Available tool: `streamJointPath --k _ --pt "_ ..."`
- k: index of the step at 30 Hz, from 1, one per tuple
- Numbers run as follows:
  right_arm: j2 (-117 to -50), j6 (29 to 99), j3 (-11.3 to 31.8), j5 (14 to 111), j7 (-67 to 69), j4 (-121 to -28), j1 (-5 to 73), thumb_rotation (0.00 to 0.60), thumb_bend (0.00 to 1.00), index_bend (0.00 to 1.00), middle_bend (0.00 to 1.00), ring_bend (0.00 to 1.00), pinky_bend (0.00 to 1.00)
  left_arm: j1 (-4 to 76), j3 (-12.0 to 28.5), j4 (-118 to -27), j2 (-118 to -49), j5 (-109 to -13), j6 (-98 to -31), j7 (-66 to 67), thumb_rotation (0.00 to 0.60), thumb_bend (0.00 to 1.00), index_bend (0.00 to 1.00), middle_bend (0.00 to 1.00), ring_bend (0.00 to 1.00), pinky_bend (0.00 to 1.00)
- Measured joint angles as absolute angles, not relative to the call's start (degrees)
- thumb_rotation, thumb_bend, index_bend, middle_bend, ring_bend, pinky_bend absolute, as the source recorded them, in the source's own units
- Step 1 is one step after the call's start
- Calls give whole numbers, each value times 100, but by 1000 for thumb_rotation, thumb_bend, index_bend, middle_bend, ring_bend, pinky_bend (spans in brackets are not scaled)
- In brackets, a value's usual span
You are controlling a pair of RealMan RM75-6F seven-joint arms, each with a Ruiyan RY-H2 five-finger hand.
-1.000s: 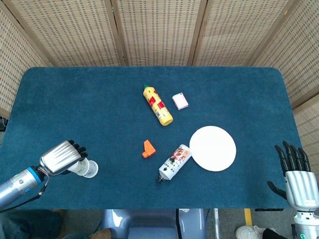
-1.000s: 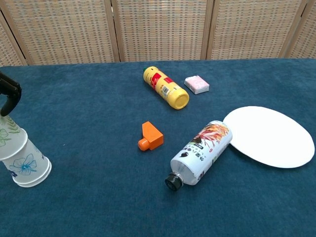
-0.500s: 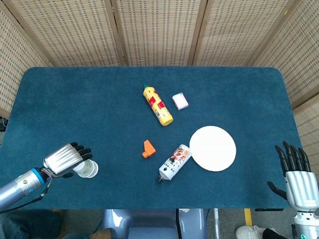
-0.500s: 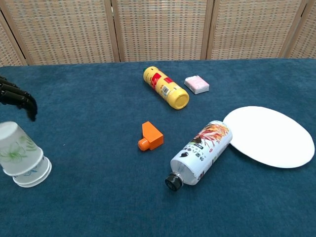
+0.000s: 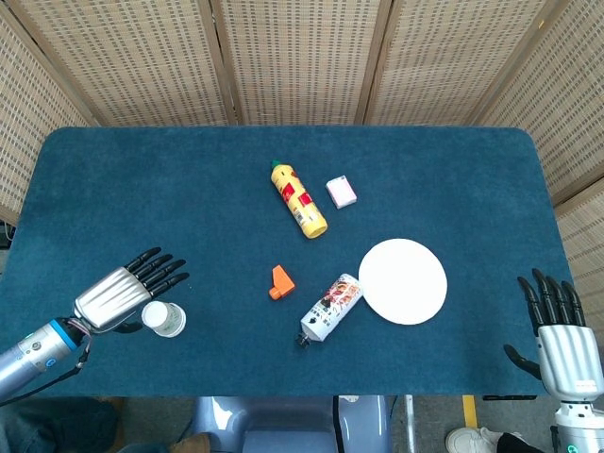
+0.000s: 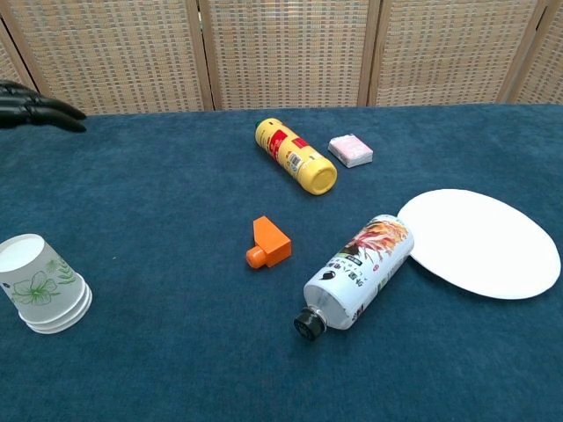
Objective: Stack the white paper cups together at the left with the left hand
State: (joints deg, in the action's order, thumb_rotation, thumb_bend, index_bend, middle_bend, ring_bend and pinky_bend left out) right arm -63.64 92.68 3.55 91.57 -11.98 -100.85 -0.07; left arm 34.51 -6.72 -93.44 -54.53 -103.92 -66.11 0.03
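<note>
The white paper cups (image 6: 42, 295) stand nested upside down near the table's front left corner, printed with green leaves; the head view shows the stack (image 5: 163, 319) from above. My left hand (image 5: 125, 292) hovers just left of and above the stack, fingers spread and straight, holding nothing. Only its dark fingertips (image 6: 40, 109) show in the chest view, at the upper left, well above the cups. My right hand (image 5: 564, 342) hangs off the table's front right corner, fingers extended and empty.
A yellow bottle (image 5: 299, 199) lies at the centre back beside a small pink-white packet (image 5: 341, 192). An orange block (image 5: 279, 282), a lying printed can (image 5: 331, 308) and a white plate (image 5: 403, 280) sit right of centre. Blue cloth covers the table (image 5: 142, 189).
My left hand has let go of the top cup, opened its fingers and lifted away. The upper cup has settled straight onto the stack.
</note>
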Motion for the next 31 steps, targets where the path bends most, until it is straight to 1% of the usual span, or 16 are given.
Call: streamJointPath --k 2,9,12,15,18,31 --pt "-6350 9294 354 9168 -1163 -10078 -20 600 0 0 0 0 0 3238 -588 -9341 -5524 -10106 -6915 -71 600 0 0 0 0 0" --pt "-6367 9203 353 9117 -1178 -10020 7 600 0 0 0 0 0 1827 -329 -9370 -6110 -8898 -8510 -43 600 0 0 0 0 0" --pt "-6377 9210 358 9117 -1185 -10011 8 600 0 0 0 0 0 1297 -305 -9567 -6253 -8474 -8907 143 600 0 0 0 0 0" --pt "-6376 9217 360 9116 -1172 -10002 5 600 0 0 0 0 0 935 -331 -9754 -6306 -8245 -9093 260 600 0 0 0 0 0" --pt "-6370 9223 358 9121 -1157 -9997 1 600 0 0 0 0 0 760 -355 -9785 -6325 -8249 -9189 279 600 0 0 0 0 0" --pt "-6340 9371 316 9247 -1108 -10016 -73 600 0 0 0 0 0 610 -280 -9661 -6249 -8486 -9103 -61 600 0 0 0 0 0"
